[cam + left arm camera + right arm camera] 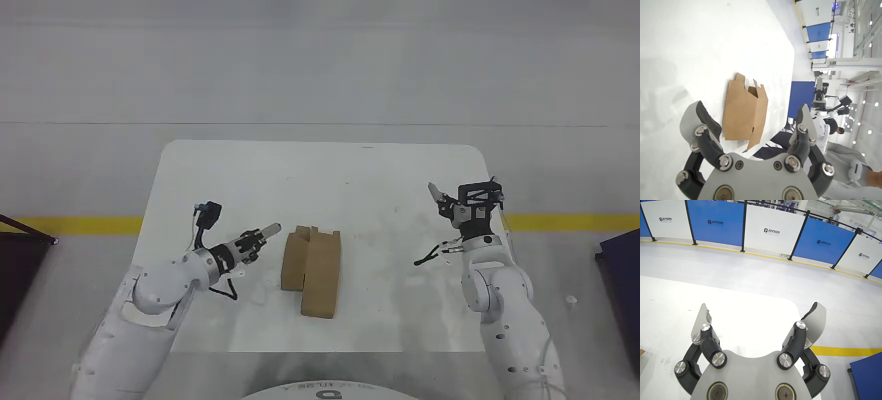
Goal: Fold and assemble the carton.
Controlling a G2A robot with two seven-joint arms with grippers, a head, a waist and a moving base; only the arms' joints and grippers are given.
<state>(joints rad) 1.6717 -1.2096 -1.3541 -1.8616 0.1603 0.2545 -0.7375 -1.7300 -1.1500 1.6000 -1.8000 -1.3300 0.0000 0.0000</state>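
Observation:
A brown cardboard carton lies flat on the white table, near the middle toward the front, its flaps loose at the far end. In the left wrist view the carton lies just ahead of the fingers, with one flap end open. My left gripper hovers just left of the carton, open and empty, apart from the cardboard. My right gripper is raised over the table's right side, well away from the carton, open with nothing in it. The right gripper looks out over the table's far right corner.
The table's right edge and rounded far corner lie under the right gripper. A yellow floor line runs past both sides of the table. Blue and white barrier panels stand well beyond the table.

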